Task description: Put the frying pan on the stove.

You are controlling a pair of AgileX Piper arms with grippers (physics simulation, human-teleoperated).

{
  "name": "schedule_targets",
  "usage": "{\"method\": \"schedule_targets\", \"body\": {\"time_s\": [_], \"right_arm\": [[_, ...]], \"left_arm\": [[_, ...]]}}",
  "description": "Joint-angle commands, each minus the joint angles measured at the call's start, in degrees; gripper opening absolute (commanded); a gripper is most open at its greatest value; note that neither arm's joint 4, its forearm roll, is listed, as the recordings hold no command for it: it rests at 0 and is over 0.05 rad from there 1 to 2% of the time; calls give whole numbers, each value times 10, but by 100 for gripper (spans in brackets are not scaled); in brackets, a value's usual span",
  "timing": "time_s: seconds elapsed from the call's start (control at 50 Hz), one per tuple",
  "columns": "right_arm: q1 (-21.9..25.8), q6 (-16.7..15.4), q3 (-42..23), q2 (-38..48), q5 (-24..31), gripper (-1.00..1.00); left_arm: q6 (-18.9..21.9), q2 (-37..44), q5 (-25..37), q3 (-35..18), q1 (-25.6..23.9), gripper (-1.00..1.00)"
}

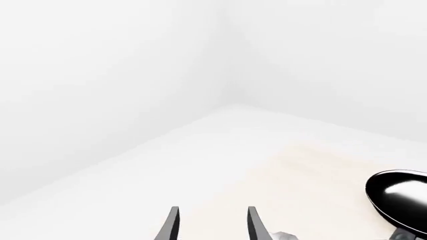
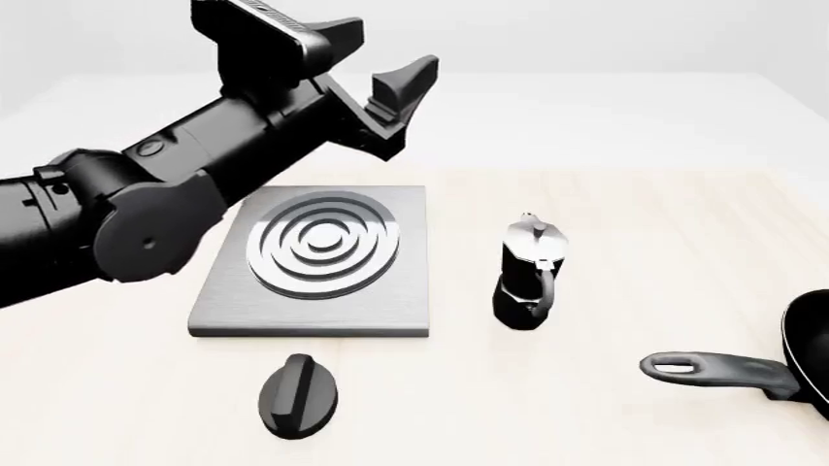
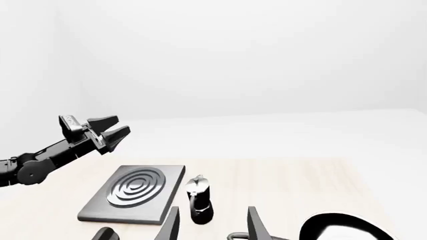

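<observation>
The frying pan [image 2: 810,361] lies at the table's right edge, cut off by the frame, its long handle [image 2: 710,369] pointing left. The pan [image 3: 340,227] also sits just beyond my right gripper [image 3: 212,225], which is open and empty and does not appear in the front view. The grey stove [image 2: 317,257] with silver rings lies left of centre, nothing on it. My left gripper [image 2: 395,44] hangs open and empty high above the stove's far edge. A glossy black pan [image 1: 400,197] shows at the edge of the left wrist view, beyond the open left gripper [image 1: 211,225].
A black-and-silver moka pot [image 2: 529,272] stands upright between stove and pan. A black oval knob [image 2: 298,393] lies in front of the stove. The left arm [image 2: 143,204] stretches over the table's left side.
</observation>
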Motion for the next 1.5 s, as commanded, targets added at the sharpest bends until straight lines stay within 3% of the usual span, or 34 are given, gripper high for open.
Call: {"method": "schedule_targets", "body": {"time_s": [0.02, 0.44, 0.74, 1.1, 1.5], "right_arm": [[1, 0, 0, 0, 0, 100], [1, 5, 2, 0, 0, 100], [3, 10, 2, 0, 0, 100], [4, 14, 3, 0, 0, 100], [5, 18, 4, 0, 0, 100]], "left_arm": [[9, 32, 15, -42, -31, 100], [10, 65, 64, -110, -88, 100], [47, 132, 108, -195, -131, 100], [55, 190, 159, -277, -180, 100], [69, 284, 254, -410, -209, 100]]}}
